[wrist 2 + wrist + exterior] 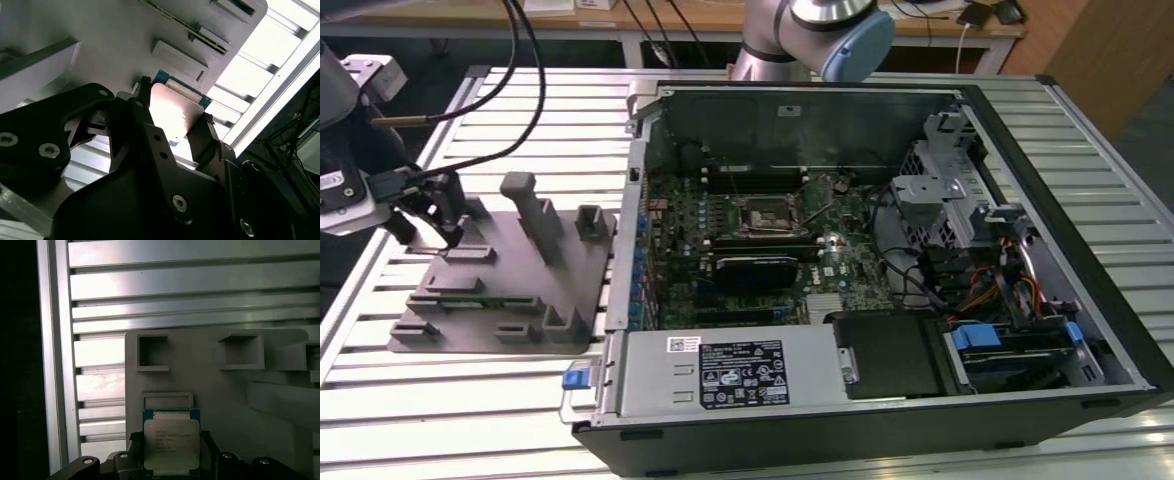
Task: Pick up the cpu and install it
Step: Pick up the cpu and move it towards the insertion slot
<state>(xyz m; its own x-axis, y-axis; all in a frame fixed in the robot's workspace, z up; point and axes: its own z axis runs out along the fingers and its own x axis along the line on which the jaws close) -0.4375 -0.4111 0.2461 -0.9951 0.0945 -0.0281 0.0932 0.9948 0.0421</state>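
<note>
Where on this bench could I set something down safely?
Bare slatted table lies on the camera's side of the grey fixture block, and more beyond it, at the exterior view's left of the computer case. Crowded: inside the case, and the block, where the gripper hangs holding the cpu.

Ribbed aluminium table [1094, 140]; wooden desk [720, 20] behind; wooden panel [1107, 50] beside it

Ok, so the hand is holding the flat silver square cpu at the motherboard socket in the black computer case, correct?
No. The hand is holding the flat silver square cpu, but at the grey plastic fixture block outside the black computer case, as the exterior view shows.
</note>
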